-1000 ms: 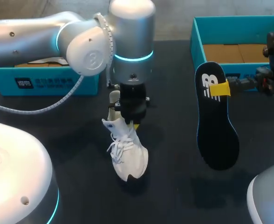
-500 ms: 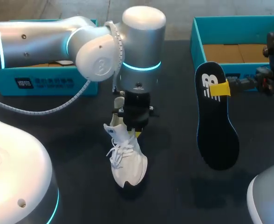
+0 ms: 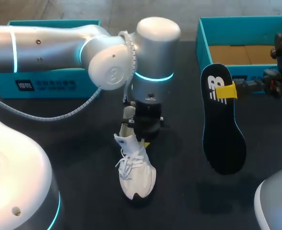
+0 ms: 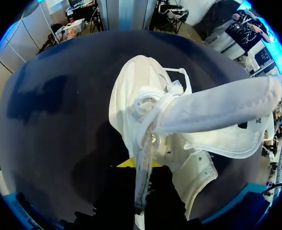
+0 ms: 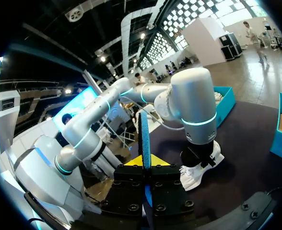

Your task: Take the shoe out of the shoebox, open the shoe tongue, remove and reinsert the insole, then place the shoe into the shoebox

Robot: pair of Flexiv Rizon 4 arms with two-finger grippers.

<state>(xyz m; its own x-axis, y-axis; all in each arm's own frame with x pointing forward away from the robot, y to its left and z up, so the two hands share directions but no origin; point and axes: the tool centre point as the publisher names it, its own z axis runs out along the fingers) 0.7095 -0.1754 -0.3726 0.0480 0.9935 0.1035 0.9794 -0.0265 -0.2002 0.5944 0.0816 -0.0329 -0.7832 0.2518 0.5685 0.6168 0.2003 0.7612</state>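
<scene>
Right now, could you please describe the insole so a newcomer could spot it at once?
Start at the open teal shoebox at the table's far right. Just in front of it, my right arm's fingers pinch the insole: flat, black, blue-edged, unlike the white shoe.

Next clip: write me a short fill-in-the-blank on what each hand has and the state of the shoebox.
1. The right hand is shut on the insole, which is ____ with a blue edge.
2. The left hand is shut on the ____ shoe.
3. The open shoebox beside the right hand is ____: only its brown floor shows.
Missing words: black; white; empty.
</scene>
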